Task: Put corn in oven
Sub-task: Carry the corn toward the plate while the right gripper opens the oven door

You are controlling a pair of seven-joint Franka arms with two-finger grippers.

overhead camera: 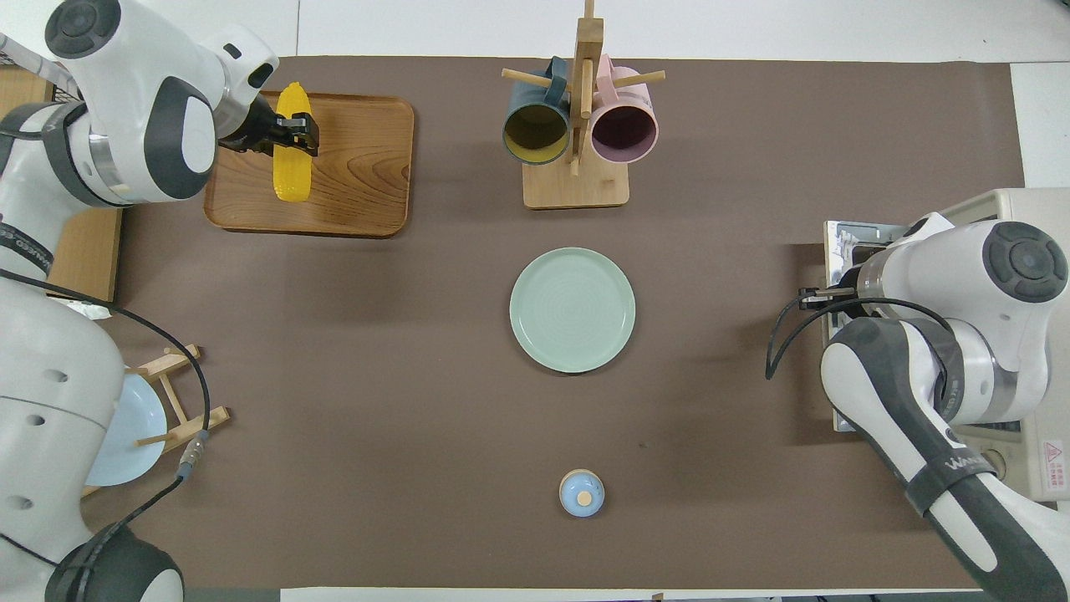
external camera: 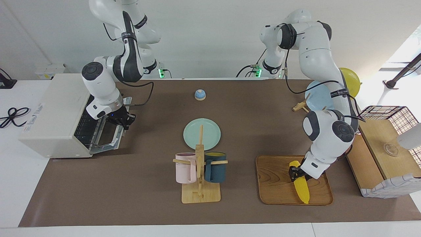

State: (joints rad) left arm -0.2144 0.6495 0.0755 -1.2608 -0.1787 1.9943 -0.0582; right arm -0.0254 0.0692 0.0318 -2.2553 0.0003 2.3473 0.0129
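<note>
Currently, the oven (external camera: 56, 115) is sitting at the right arm's end of the table with its door (external camera: 108, 138) partly open. The right gripper (external camera: 126, 121) is gripping that door's outer edge and pulling it open. A green plate (external camera: 202, 134) and a mug rack (external camera: 200, 171) are occupying mid-table. The corn (external camera: 301, 186) is raised above the tray (external camera: 279, 184) at the left arm's end, and the left gripper (external camera: 297, 173) is clamping it.

Red triangular warning sticker (overhead camera: 1053, 456) on oven (overhead camera: 1032, 209), its wording unreadable, arm lettering illegible.
</note>
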